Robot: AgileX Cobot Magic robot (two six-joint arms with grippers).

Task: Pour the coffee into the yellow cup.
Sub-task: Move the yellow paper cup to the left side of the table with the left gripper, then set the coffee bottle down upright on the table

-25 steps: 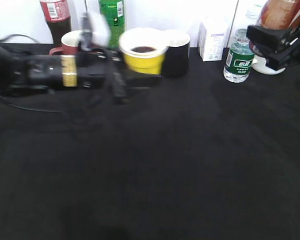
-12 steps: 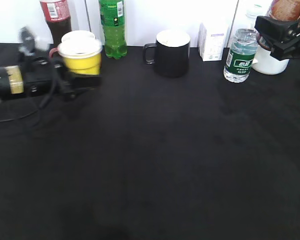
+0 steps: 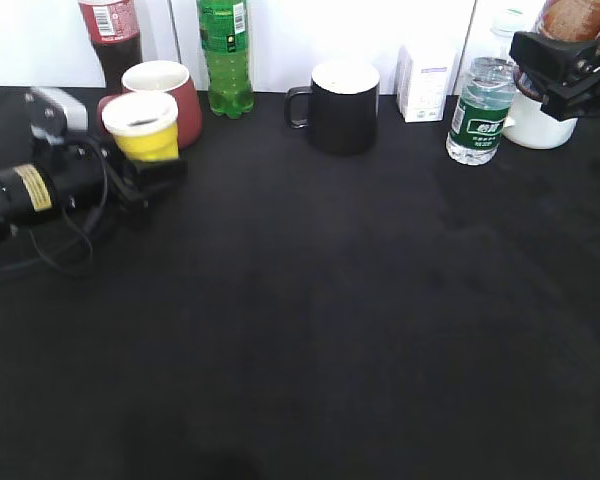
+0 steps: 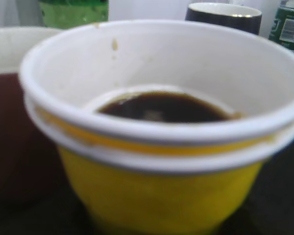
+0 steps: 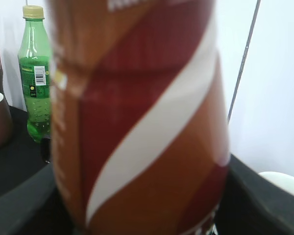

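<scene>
Pour looks done: yellow cup [image 3: 141, 126] holds coffee [image 4: 161, 107], gripped by left end effector [image 3: 145, 170] just in front of maroon mug [image 3: 170, 95]. Right end effector [image 3: 570, 70] clamps the bottle [image 5: 137, 117]. Next: release cup

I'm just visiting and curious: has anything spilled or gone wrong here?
Mostly tidy. The yellow cup has a small brown drip on its inside wall above the coffee. No puddle shows on the table.
</scene>
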